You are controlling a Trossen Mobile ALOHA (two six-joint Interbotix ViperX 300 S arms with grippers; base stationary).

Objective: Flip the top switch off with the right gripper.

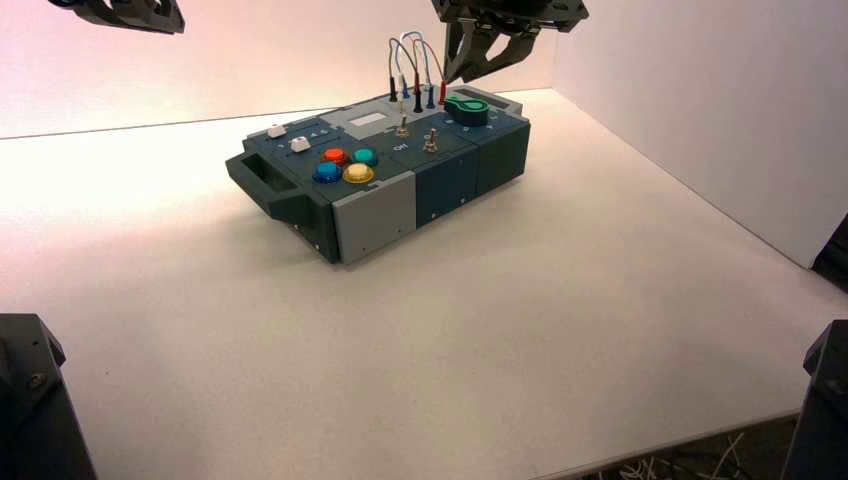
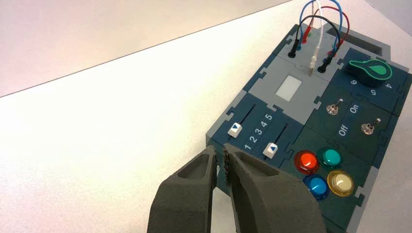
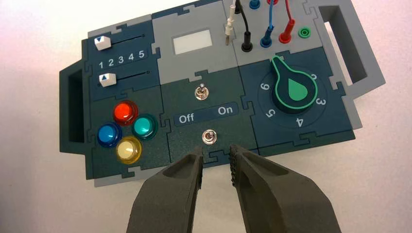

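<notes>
Hovering above the box's (image 1: 470,170) far end, the right claw (image 3: 216,162) was held slightly parted, gripping nothing; the top switch (image 3: 199,91) was seen beyond its fingertips, past the nearer toggle (image 3: 208,137).

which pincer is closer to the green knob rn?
Right. The right pincer hangs just above and behind the green knob; the left pincer sits far off, beyond the box's opposite end.
</notes>
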